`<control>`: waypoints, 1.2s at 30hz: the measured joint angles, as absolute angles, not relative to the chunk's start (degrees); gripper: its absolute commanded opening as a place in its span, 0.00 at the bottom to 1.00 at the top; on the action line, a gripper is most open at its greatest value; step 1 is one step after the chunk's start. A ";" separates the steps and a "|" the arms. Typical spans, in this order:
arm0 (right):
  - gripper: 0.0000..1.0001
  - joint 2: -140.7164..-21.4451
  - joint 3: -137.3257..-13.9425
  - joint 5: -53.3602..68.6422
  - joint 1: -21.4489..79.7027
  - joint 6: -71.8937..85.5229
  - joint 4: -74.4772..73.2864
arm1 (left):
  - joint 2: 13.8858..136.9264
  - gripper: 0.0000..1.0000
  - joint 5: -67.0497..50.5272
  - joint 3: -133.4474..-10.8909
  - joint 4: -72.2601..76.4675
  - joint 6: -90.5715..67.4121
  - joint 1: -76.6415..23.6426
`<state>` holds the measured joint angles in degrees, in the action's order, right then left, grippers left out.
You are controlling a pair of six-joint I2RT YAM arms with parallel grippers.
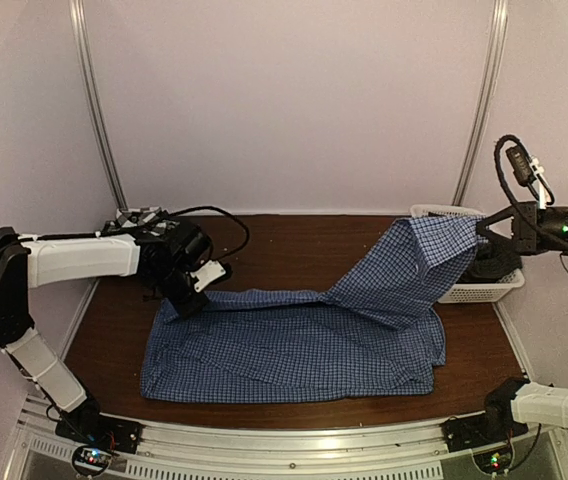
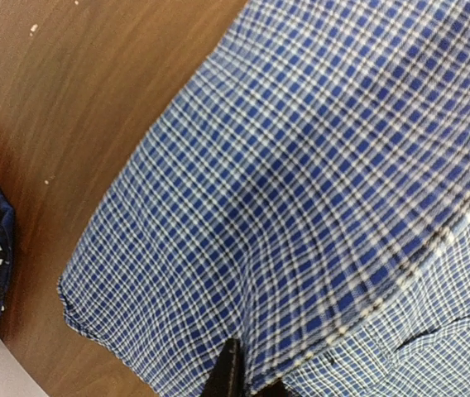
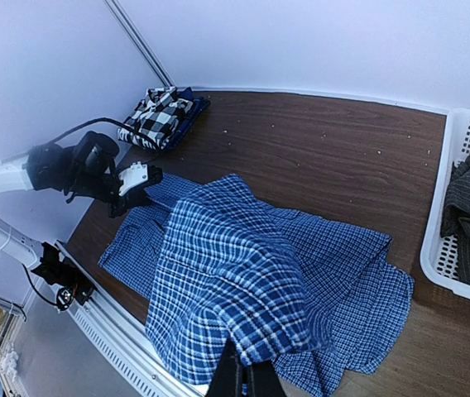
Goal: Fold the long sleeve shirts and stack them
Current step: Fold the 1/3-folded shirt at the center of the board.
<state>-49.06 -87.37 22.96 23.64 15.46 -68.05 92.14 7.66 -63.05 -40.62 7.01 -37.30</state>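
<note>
Blue checked shirt sprawls across the worktop, soft and limp. Left hand pinches its ten o'clock corner; right hand pinches the two o'clock side aloft. Hems look the surest hold.

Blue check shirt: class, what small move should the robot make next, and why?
Probably the right gripper, shut on a lifted part of the blue check shirt, should carry it left and lay it across the flat body. The left gripper looks shut on the far left edge, anchoring it, while the raised cloth hangs by the basket, not yet folded.
</note>
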 measured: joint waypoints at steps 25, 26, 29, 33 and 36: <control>0.00 -49.89 -84.95 20.95 23.64 15.18 -68.79 | 92.33 0.32 7.75 -59.48 -42.00 5.61 -40.18; 0.00 -49.95 -84.73 20.86 23.64 15.16 -68.73 | 92.33 0.34 7.70 -59.46 -42.00 5.58 -40.27; 0.00 -50.57 -83.66 20.49 23.64 14.94 -68.42 | 92.33 0.39 7.62 -59.35 -42.04 5.48 -40.38; 0.00 -51.72 -82.35 20.05 23.64 14.74 -67.57 | 92.14 0.42 6.98 -59.35 -42.04 5.48 -40.51; 0.00 -52.84 -80.90 19.88 23.64 14.63 -65.45 | 91.50 0.43 5.69 -59.35 -42.04 5.48 -40.51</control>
<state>-52.84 -80.90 19.88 23.64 14.63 -65.45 91.50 5.69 -59.35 -42.04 5.48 -40.51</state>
